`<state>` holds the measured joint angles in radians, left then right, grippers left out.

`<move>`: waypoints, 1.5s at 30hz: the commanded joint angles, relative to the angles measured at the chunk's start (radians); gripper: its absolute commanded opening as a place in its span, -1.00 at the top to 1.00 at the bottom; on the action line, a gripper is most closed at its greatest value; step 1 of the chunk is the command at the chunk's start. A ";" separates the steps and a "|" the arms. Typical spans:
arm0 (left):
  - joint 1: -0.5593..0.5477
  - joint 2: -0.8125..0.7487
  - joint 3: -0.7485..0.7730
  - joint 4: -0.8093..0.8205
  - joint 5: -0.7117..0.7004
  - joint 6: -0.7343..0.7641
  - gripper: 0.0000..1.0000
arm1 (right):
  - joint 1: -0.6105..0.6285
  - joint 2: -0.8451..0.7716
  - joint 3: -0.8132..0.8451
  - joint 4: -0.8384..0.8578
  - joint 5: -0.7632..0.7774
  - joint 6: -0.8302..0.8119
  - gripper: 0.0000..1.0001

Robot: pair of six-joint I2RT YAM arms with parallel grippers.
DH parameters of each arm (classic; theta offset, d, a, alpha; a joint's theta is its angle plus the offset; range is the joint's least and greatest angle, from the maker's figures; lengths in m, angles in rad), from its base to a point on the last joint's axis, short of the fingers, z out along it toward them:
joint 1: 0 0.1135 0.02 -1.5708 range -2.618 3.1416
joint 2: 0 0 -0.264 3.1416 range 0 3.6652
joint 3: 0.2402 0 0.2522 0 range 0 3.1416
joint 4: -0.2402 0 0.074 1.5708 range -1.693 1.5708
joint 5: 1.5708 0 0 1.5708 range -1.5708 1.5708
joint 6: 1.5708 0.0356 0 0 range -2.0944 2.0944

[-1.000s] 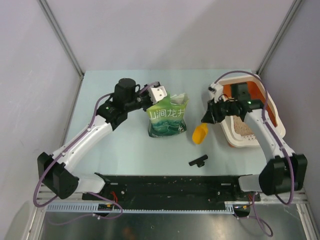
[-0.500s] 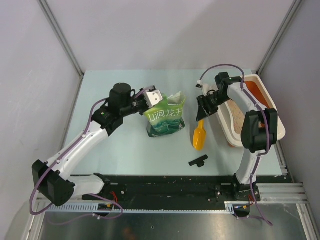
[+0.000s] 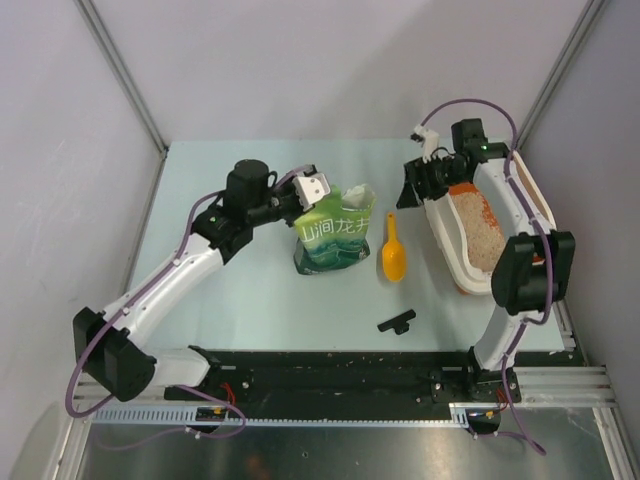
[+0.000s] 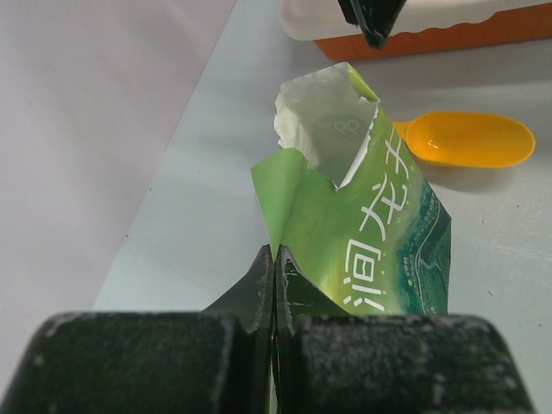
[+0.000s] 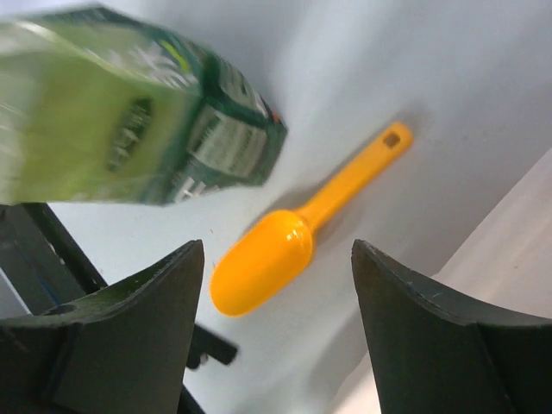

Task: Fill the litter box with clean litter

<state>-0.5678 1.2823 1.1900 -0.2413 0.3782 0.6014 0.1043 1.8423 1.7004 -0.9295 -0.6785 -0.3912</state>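
A pale blue-green table [image 3: 200, 190] sits boxed in by plain grey walls [image 3: 350, 70] with metal corner posts. The green bag [image 3: 335, 240] stands upright mid-table, its top torn open. Well to the right of the bag lies the litter box [image 3: 443, 240], white-rimmed and orange inside, with clean litter [image 3: 483, 235] spread as a beige layer in it. An orange scoop [image 3: 393, 255] rests between the bag and the box, and a small black part [image 3: 396, 321] lies nearer the arm bases. The left gripper [image 4: 274, 259] is clamped on the bag's top edge. The right gripper [image 5: 276, 250] hangs with fingers spread wide, empty, above the scoop.
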 commanded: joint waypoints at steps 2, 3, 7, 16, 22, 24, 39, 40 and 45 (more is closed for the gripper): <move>-0.014 0.026 0.094 0.099 0.045 -0.023 1.00 | 0.043 -0.158 -0.033 0.228 -0.116 0.169 -0.43; -0.015 0.029 0.098 0.100 0.047 -0.023 1.00 | 0.054 -0.164 -0.038 0.256 -0.134 0.199 -0.42; -0.018 0.040 0.111 0.108 0.044 -0.025 1.00 | 0.086 -0.209 -0.093 0.268 -0.309 0.109 -0.48; -0.018 0.008 0.077 0.111 0.018 -0.020 1.00 | 0.097 -0.270 -0.257 0.267 -0.312 -0.172 -0.50; -0.018 0.003 0.068 0.109 0.001 -0.035 1.00 | 0.147 -0.273 -0.289 0.408 -0.308 -0.155 -0.19; -0.018 0.002 0.068 0.111 -0.005 -0.035 1.00 | 0.169 -0.285 -0.338 0.495 -0.282 -0.138 -0.19; -0.017 -0.015 0.046 0.109 -0.036 -0.049 0.99 | 0.195 -0.305 -0.452 0.779 -0.260 0.011 -0.11; -0.018 -0.015 0.046 0.112 -0.030 -0.051 1.00 | 0.196 -0.304 -0.453 0.790 -0.262 0.015 -0.11; -0.018 -0.014 0.039 0.109 -0.030 -0.058 1.00 | 0.212 -0.287 -0.455 0.817 -0.286 0.057 -0.08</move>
<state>-0.5823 1.3186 1.2228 -0.2237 0.3443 0.5732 0.2974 1.5806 1.2411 -0.2073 -0.9478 -0.3809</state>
